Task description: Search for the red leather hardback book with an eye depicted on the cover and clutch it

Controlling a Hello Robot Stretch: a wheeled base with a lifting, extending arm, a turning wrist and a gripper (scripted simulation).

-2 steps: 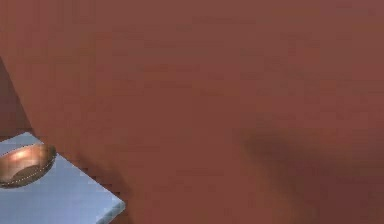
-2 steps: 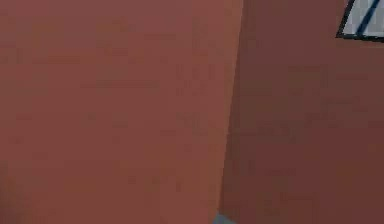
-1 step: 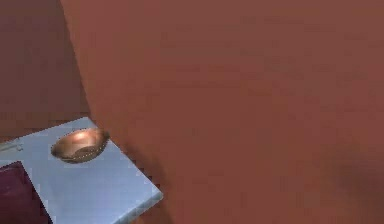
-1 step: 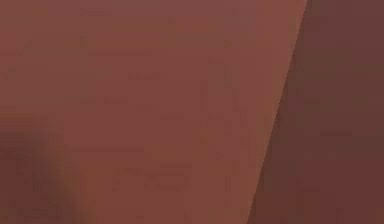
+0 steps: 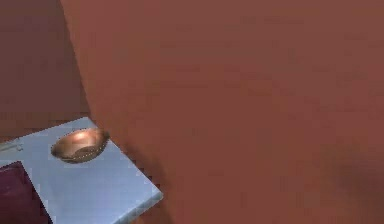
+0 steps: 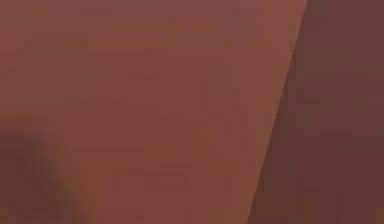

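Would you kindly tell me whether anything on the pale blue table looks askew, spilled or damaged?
Nothing stands out. The coppery bowl sits upright on the table, nothing spilled. A dark red flat thing lies at the picture's lower left, cut off there.

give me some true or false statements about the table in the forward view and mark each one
1. A coppery bowl rests on the pale blue table. True.
2. The bowl is stacked on the dark red flat thing. False: that thing lies on the table beside the bowl, toward the lower left corner.
3. The wall behind the table is reddish brown. True.
4. The table stands at the forward view's right edge. False: it is at the lower left.
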